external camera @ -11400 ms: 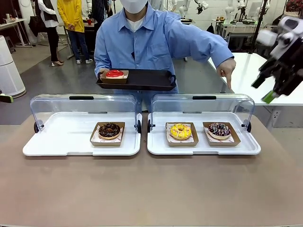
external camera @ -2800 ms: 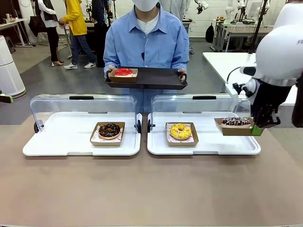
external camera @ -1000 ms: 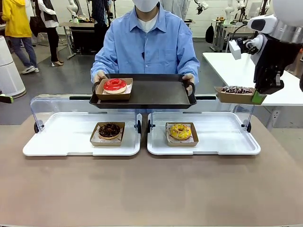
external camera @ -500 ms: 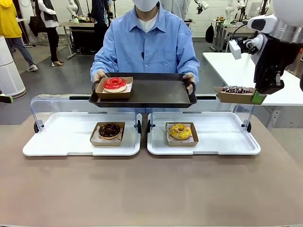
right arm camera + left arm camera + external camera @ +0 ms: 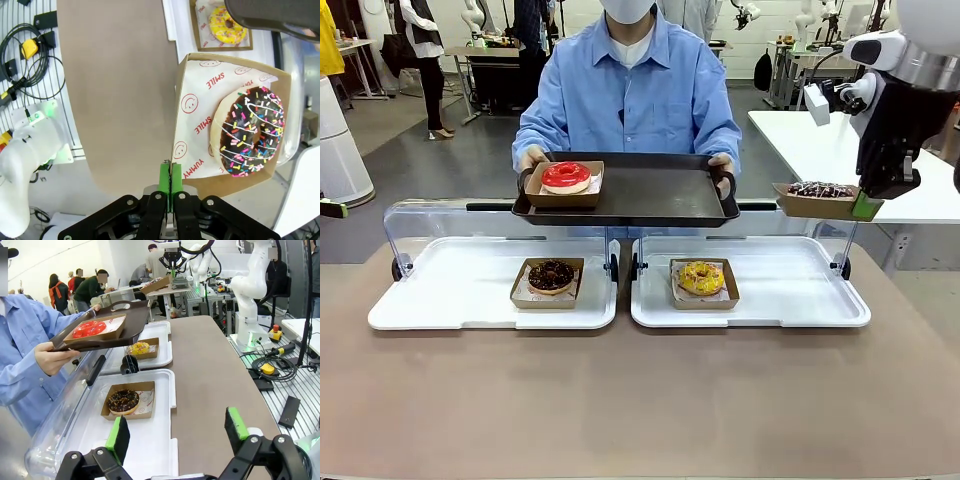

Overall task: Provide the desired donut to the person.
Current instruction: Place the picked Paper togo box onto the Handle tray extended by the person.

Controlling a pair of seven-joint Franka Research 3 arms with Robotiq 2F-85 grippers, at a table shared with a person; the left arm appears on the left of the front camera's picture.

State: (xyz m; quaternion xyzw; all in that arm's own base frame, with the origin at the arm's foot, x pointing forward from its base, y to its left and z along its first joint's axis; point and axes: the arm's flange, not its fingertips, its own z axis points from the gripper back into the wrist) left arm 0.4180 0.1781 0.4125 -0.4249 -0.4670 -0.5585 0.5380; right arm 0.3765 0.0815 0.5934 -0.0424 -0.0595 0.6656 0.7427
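The right tool is clamped shut on the edge of a cardboard box that carries the sprinkle donut, a chocolate-iced ring with white stripes and coloured sprinkles. It holds the box level in the air, above the far right corner of the right case and off to the right of the black tray. In the right wrist view the green pads meet on the box wall, with the donut lying on paper printed with SMILE

The person stands at the far side of the bench and holds the tray out with both hands, one hand at each end, over the raised clear lids of the cases. A red donut in its own box sits at the tray's left end as the front view shows it; the rest of the tray is bare

On the bench stand two white cases side by side. The left case holds a chocolate donut in a box near its right side. The right case holds a yellow donut in a box near its left side

The left tool has its jaws wide apart and holds nothing, poised off beyond the left end of the left case, with the chocolate donut well away toward the case's other end
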